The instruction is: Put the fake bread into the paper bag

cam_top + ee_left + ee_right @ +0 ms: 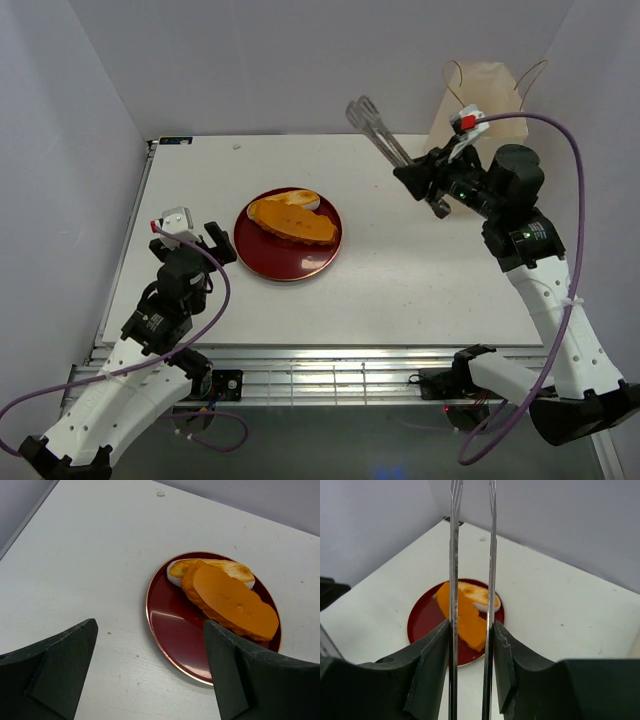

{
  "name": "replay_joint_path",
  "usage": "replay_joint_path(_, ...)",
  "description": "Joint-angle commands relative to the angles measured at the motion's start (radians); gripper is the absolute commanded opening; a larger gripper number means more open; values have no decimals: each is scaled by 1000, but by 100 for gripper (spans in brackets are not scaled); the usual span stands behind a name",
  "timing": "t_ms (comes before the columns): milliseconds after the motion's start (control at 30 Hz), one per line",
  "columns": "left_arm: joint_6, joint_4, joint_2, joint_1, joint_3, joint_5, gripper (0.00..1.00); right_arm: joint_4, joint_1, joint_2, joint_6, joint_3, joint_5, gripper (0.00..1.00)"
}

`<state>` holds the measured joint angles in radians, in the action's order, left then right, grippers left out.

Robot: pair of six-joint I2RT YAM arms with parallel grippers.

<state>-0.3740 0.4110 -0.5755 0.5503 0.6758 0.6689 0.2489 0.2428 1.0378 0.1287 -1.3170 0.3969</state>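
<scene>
The big white table (420, 270) fills the middle. Two white arms stand at its near edge. The right arm (545, 290) reaches up high on the right side. The left arm (150, 330) bends low at the near left.

The paper bag (487, 95) stands up at the far right, behind the right arm. It is pale beige and has two thin loop handles. The arm hides part of it.

A round dark red plate (275, 258) lies flat on the table, a bit left of the middle. It is well apart from the bag. The fake bread (292, 220) lies on this plate. There is a long flat orange piece, and it rests partly on a pale piece with a toasted top.

The right gripper (425, 180) is up in the air near the bag. Its fingers are squeezed on a pair of thin metal tongs (385, 140). The tongs point up and toward the far left. Their two blades are a little apart with nothing between them. In the right wrist view the plate and bread show far below the blades.

The left gripper (215, 243) is just to the near left of the plate. Its fingers are spread wide and hold nothing.
</scene>
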Motion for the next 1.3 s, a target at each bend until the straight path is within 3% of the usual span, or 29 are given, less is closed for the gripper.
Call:
replay_joint_path(0,6,-15,-7,3,-10,14,97,-7,145,8,-89,38,-32,43)
replay_joint_path(300,3,-17,-26,3,-10,23,97,-74,246,2,-124,277,49,44)
replay_joint_path(667,3,-18,-43,3,-12,21,98,-299,260,-90,49,705,-308,43)
replay_joint_path(967,4,-18,-56,3,-13,26,98,-416,262,-90,163,861,-608,43)
replay_joint_path(1267,4,-18,-72,3,-12,18,98,-534,263,-21,238,949,-647,44)
